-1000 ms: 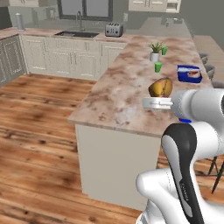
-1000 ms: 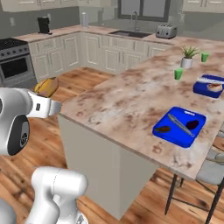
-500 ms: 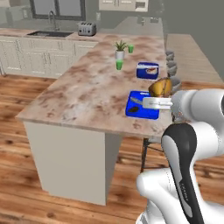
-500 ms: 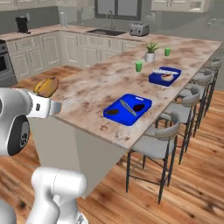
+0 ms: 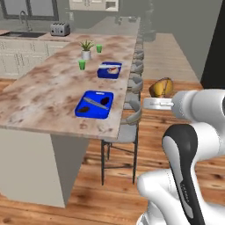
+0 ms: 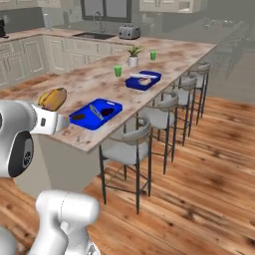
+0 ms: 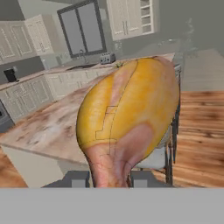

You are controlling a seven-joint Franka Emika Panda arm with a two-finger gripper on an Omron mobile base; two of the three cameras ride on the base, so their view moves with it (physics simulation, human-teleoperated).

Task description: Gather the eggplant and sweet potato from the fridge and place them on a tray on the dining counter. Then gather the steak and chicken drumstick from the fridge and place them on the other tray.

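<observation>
**Drumstick held in the air beside the dining counter**

The gripper [image 7: 106, 179] is closed tight on the chicken drumstick [image 7: 129, 118], its two dark finger tips pressed against the narrow pinkish end while the fat golden-yellow body rises away from them. In the left base view the chicken drumstick [image 5: 161, 87] sits above the white wrist, out over the wooden floor and off the stool side of the dining counter [image 5: 48, 99]. In the right base view the same piece [image 6: 53, 98] is seen at the near corner of the dining counter [image 6: 99, 82], lifted above it.

Ahead of the gripper and lower down, the near blue tray [image 5: 94, 104] lies flat on the stone top; it carries two dark lumps and a slim silver utensil, too small to name with certainty. Farther along the counter stands the far blue tray [image 5: 110, 70] with a pale and reddish item inside it. Beyond that tray are two green cups [image 5: 81, 65] and a small potted plant [image 5: 86, 49]. A row of grey stools [image 6: 130, 147] lines the counter edge nearest the gripper's side.
</observation>
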